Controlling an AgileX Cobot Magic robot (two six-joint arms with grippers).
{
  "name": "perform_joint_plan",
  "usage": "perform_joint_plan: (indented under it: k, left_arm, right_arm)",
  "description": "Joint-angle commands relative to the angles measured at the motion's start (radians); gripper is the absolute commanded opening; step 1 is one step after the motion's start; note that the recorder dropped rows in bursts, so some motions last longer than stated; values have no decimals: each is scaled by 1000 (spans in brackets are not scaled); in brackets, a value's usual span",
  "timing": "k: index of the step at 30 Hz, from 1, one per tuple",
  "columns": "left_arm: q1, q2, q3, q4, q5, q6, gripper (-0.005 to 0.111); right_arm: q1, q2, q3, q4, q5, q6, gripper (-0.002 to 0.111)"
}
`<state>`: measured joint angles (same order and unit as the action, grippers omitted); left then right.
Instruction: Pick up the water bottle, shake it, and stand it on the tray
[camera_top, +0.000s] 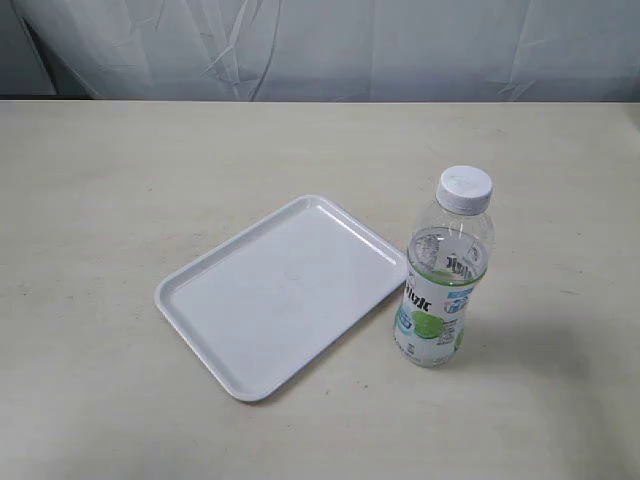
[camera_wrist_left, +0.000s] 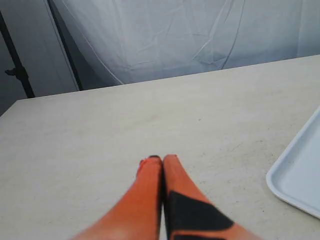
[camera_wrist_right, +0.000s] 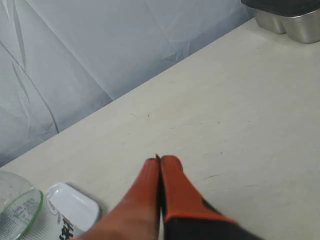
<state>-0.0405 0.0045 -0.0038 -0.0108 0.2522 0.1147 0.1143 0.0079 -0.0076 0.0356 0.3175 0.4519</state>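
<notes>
The water bottle (camera_top: 443, 275) stands upright on the table just right of the tray (camera_top: 280, 290), clear with a white cap and a green and blue label. Neither arm shows in the exterior view. My left gripper (camera_wrist_left: 161, 159) is shut, orange fingers pressed together above bare table, with a corner of the tray (camera_wrist_left: 299, 177) off to one side. My right gripper (camera_wrist_right: 161, 160) is also shut on nothing; the bottle (camera_wrist_right: 17, 215) and a tray corner (camera_wrist_right: 75, 205) show at the edge of its view.
A white cloth backdrop (camera_top: 330, 45) hangs behind the table's far edge. Metal containers (camera_wrist_right: 290, 22) stand at a table corner in the right wrist view. A dark stand pole (camera_wrist_left: 15, 60) rises beyond the table in the left wrist view.
</notes>
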Motion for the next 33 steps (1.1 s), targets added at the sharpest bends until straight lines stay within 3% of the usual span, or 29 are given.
perform_joint_plan:
  k: [1, 4, 5, 9, 11, 13, 15, 16, 17, 20, 25, 30, 33]
  left_arm:
    - [0, -5, 4, -5, -13, -1, 0]
    - [0, -5, 4, -5, -13, -1, 0]
    - [0, -5, 4, -5, -13, -1, 0]
    - [0, -5, 4, -5, -13, -1, 0]
    - [0, -5, 4, -5, -13, -1, 0]
    - [0, -5, 4, -5, -13, -1, 0]
    - [0, -5, 4, -5, -13, -1, 0]
    - [0, -5, 4, -5, -13, -1, 0]
    - [0, -5, 4, -5, -13, -1, 0]
    - [0, -5, 4, -5, -13, -1, 0]
    - [0, -5, 4, -5, -13, -1, 0]
    - [0, -5, 4, -5, -13, -1, 0]
    - [0, -5, 4, -5, -13, -1, 0]
  right_arm:
    - [6, -8, 8, -2, -7, -4, 0]
    - [6, -8, 8, -2, -49, -4, 0]
    - [6, -8, 8, 36, -160, 15, 0]
    - [6, -8, 8, 405, -450, 149, 0]
    - [6, -8, 8, 407, -526, 149, 0]
    - [14, -8, 8, 411, -476, 229, 0]
    - [56, -8, -44, 314, -216, 280, 0]
    - [91, -8, -89, 269, -72, 172, 0]
    - [127, -8, -144, 292, 44, -62, 0]
    - [189, -5, -222, 482, 128, -398, 0]
    - [200, 161, -306, 514, 202, -585, 0]
    - [200, 517, -357, 533, 235, -738, -1]
    - [214, 698, -357, 679, 240, -916, -1]
